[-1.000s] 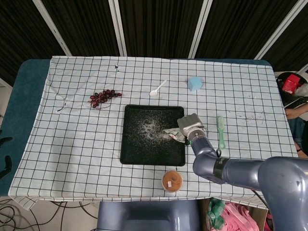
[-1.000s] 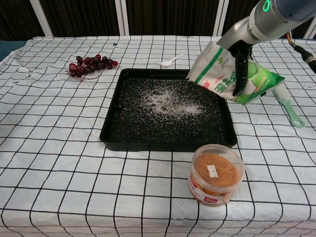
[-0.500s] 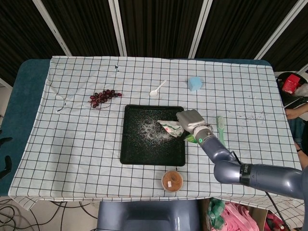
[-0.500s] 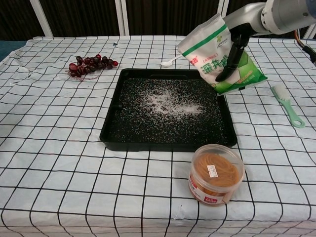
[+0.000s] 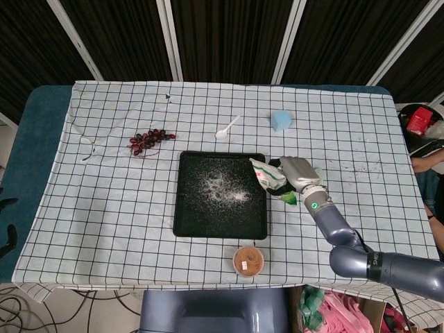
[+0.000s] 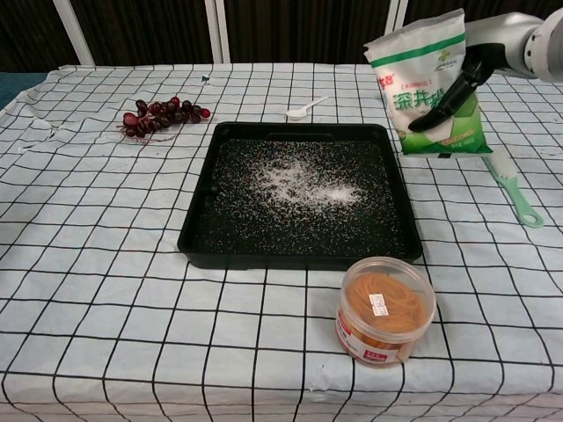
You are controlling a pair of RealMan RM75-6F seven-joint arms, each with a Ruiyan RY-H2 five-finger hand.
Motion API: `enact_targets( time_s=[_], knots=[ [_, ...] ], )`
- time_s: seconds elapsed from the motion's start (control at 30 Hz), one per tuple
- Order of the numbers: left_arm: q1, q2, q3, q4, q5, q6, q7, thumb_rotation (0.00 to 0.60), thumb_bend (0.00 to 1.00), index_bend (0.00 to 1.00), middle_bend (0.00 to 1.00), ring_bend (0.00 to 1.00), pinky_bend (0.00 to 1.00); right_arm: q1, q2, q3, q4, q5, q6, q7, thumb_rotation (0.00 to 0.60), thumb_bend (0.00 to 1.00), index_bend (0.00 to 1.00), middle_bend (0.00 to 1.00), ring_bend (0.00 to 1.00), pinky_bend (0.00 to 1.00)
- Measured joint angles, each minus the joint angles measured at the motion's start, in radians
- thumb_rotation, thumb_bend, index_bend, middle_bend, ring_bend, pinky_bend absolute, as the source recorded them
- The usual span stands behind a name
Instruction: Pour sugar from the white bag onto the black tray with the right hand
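The right hand (image 6: 464, 81) is clamped on the white bag (image 6: 430, 83), fingers across its front, and holds it about upright in the air, beside the right edge of the black tray (image 6: 201, 230), not over it. No grains fall from the bag in both views. The tray has already a white patch of sugar (image 6: 303, 183) near its middle, w/ thin grains spread around. I judge the pouring step is mostly done & the bag is in the put-away phase, or in a pause between pours; I cannot say which. If more sugar is wanted, the next move needs the bag brought back over the tray and tipped mouth-down; if not, it needs a free spot on the table (image 6: 106, 290) at the right side to set the bag down w/o it falling over.

Of the left hand only the fingers are seen, at the left edge of the head view.

Other things: a green brush (image 6: 515, 188) lies just beside the bag's lower corner, on the right, so it may be in the way for setting down. A round tub w/ orange-brown content (image 6: 384, 310) stands in front of the tray. A bunch of dark red grapes (image 6: 160, 114) is at far left, a white plastic spoon (image 6: 305, 108) behind the tray, a light blue block (image 5: 282, 120) further back.
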Motion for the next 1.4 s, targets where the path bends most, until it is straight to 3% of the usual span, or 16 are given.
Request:
enact_targets(
  time_s=[0.13,0.3,0.63,0.97,1.4],
  knots=[
    [0.0,0.0,0.0,-0.001,-0.001,0.0,0.001,0.6,0.62,0.22,0.04,0.0,0.0,-0.088,-0.097,0.013,0.084,-0.149,0.123,0.105,0.6,0.36,0.57,0.43,0.53,0.56],
    [0.0,0.0,0.0,0.0,0.0,0.0,-0.001,0.6,0.62,0.22,0.04,0.0,0.0,-0.172,-0.229,0.039,0.197,-0.241,0.237,0.195,0.6,0.36,0.57,0.43,0.53,0.56],
    [0.0,0.001,0.0,-0.001,-0.001,-0.002,-0.002,0.6,0.62,0.22,0.04,0.0,0.0,-0.239,-0.351,0.068,0.32,-0.324,0.275,0.242,0.6,0.36,0.57,0.43,0.53,0.56],
    [0.0,0.002,0.0,-0.001,-0.001,-0.001,-0.002,0.6,0.62,0.22,0.04,0.0,0.0,-0.267,-0.373,0.088,0.369,-0.36,0.196,0.319,0.6,0.36,0.57,0.43,0.53,0.56],
    [0.001,-0.001,-0.001,0.0,-0.002,0.001,0.004,0.6,0.62,0.22,0.04,0.0,0.0,-0.28,-0.337,0.047,0.474,-0.573,0.078,0.554,0.6,0.36,0.57,0.42,0.53,0.55]
  ],
)
